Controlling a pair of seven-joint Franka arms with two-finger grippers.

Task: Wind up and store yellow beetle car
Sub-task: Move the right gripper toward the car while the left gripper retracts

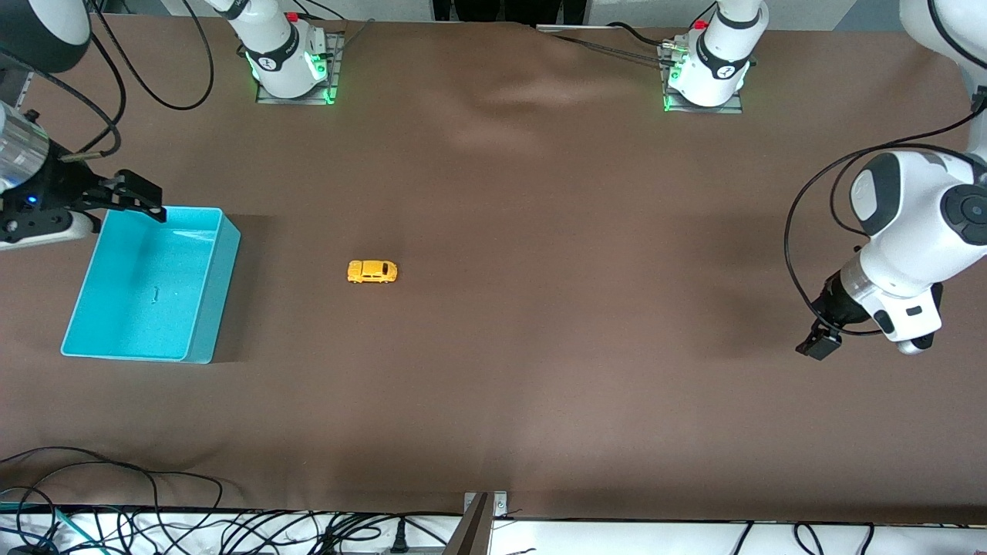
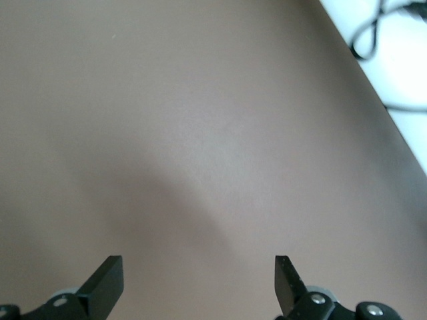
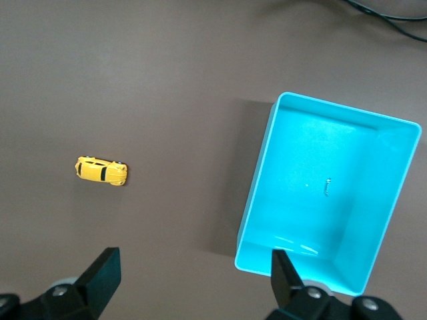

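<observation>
Yellow beetle car point(image 1: 372, 271) is tiny, rounded body, dark windows, small dark wheels, sitting upright on all its wheels on the brown table cloth point(image 1: 540, 308), lying lengthwise along the table. Landmark is the cyan bin point(image 1: 202, 308): the car sits on bare cloth beside the bin, toward my left arm's end of the table from it, apart from it, not touching. My right wrist view shows the same car point(image 3: 101, 171) and the bin point(image 3: 257, 193), with a small dark speck on the bin floor, too small to tell what. My right gripper point(image 1: 143, 196) hangs over the bin's rim at the corner nearest my bases; its 2 fingers point(image 3: 103, 270) are spread fully apart, holding nothing, touching nothing. My left gripper point(image 1: 819, 339) waits over bare cloth at my left arm's end of the table, well apart from the bin and car; its fingers point(image 2: 107, 280) are also spread wide, nothing between them.
</observation>
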